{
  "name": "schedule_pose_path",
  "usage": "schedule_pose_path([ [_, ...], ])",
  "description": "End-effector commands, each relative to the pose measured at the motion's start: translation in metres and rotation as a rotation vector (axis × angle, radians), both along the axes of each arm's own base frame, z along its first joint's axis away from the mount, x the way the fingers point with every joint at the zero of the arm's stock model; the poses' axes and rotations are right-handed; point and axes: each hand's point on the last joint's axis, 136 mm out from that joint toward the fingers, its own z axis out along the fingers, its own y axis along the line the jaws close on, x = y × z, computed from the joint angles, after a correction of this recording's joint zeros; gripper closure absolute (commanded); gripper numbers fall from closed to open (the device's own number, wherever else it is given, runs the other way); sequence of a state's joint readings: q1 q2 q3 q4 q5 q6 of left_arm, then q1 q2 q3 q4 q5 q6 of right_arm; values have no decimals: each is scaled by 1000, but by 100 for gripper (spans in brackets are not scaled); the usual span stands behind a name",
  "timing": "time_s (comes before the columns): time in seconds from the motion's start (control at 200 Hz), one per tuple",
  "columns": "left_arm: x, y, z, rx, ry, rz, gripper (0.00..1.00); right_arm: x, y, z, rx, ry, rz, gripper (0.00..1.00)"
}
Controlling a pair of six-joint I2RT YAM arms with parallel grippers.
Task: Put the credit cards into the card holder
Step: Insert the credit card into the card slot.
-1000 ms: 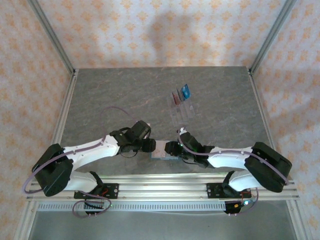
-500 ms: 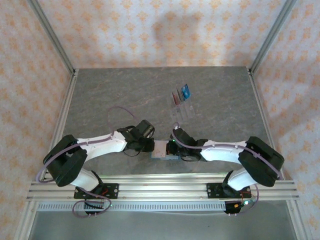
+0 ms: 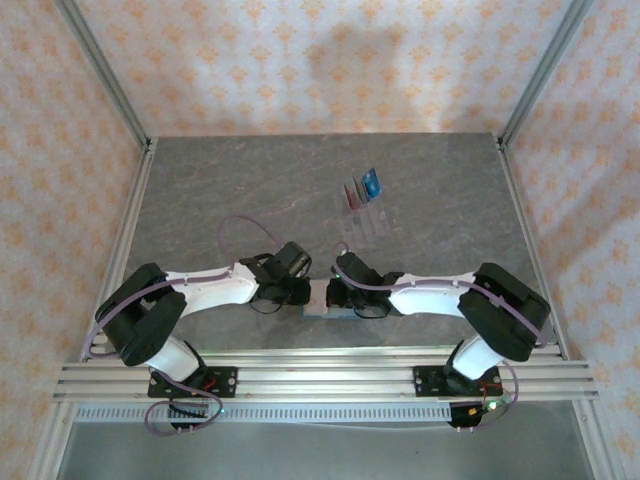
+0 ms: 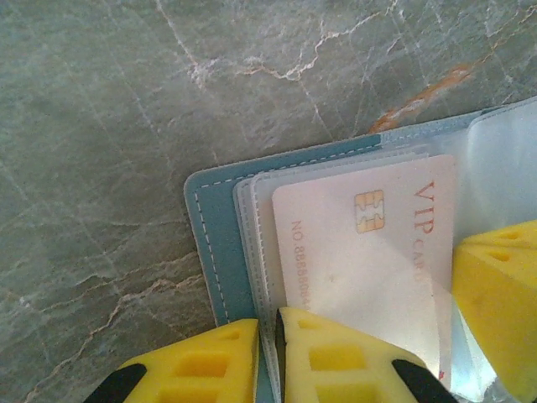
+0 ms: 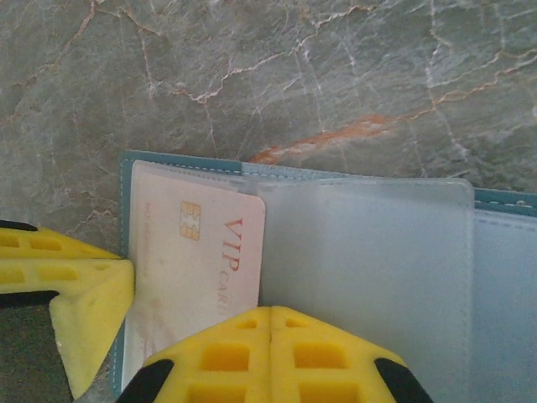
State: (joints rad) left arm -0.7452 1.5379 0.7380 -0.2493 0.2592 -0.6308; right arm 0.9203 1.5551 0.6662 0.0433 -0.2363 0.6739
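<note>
Both arms have just drawn in and pinched shut on the open card holder [image 3: 328,299] at the near edge: left gripper [image 4: 268,326] clamps its teal cover, right gripper [image 5: 270,321] is closed tight at the clear sleeve [image 5: 361,252] beside the pink VIP card [image 5: 197,252], so I reckon it's braced for the credit cards [image 3: 360,187] waiting far off.

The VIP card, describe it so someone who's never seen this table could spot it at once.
On the grey marble table, look at the near edge, where a teal card holder lies open. The pale pink VIP card is tucked among its clear sleeves. Unlike the cards standing in the clear rack farther back, it lies flat and shows a gold chip with red lettering.
</note>
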Motion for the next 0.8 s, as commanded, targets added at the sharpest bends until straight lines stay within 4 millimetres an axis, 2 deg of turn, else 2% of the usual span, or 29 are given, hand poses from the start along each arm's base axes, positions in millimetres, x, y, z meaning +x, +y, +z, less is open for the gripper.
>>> schedule_pose_path([
  [0.0, -7, 9, -11, 14, 23, 18, 85, 1, 9, 1, 0, 2, 28, 100],
  [0.29, -10, 11, -10, 4, 16, 26, 85, -1, 25, 1, 104, 26, 32, 100],
  [0.52, -12, 16, -9, 11, 15, 38, 85, 5, 25, 5, 89, 7, 24, 97],
  [0.796, -1, 18, 29, -46, -28, 50, 83, 8, 10, -1, 14, 15, -8, 97],
])
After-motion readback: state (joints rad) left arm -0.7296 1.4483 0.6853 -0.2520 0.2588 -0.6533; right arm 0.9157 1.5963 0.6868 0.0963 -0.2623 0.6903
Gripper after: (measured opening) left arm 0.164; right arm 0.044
